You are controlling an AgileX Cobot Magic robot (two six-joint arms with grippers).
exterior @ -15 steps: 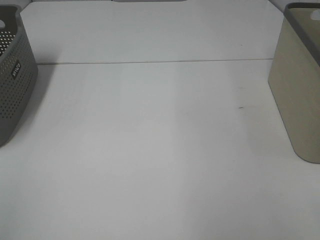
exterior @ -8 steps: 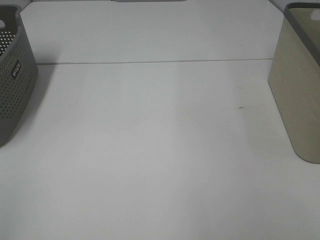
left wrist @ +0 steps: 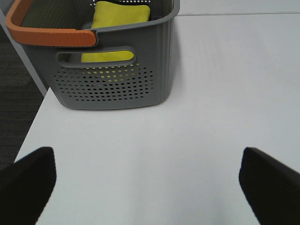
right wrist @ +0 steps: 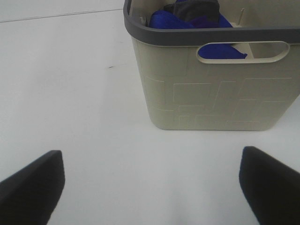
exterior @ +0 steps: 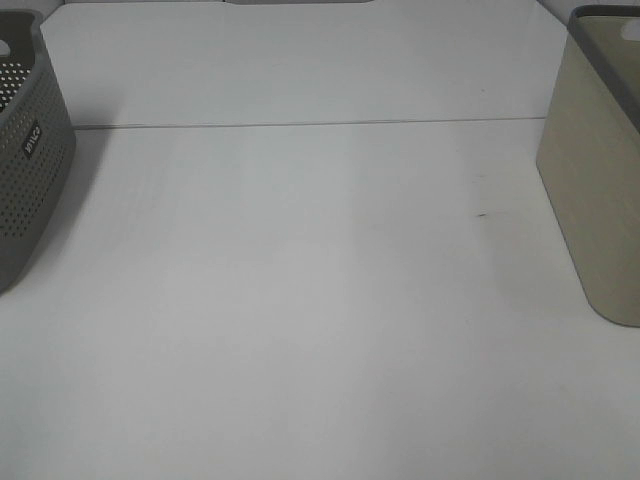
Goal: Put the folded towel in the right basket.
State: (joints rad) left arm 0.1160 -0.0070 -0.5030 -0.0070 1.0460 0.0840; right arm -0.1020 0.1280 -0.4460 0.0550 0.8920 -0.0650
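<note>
Two baskets stand at opposite sides of the white worktop [exterior: 320,300], well apart, with bare surface between them. At the left edge sits a grey perforated basket [exterior: 28,150]; a small dark label [exterior: 31,139] is fixed to its wall, and its pale lettering is too small to read. The left wrist view shows this same basket with an orange handle [left wrist: 47,30] along its rim, standing close to the worktop's edge. Inside it lies a folded yellow towel [left wrist: 117,18], partly seen through the handle slot and the holes.

At the right edge stands the beige basket [exterior: 598,180] with a dark grey rim. The right wrist view shows raised block patterning on its wall but no writing, and blue cloth [right wrist: 201,23] with something dark grey on top inside it, also showing through the handle slot.

The left tool [left wrist: 150,187] has its fingers spread wide apart over bare worktop, clear of the grey basket. The right tool [right wrist: 150,187] is likewise parted wide, holding nothing, in front of the beige basket. A thin seam [exterior: 300,124] crosses the worktop toward the far edge.
</note>
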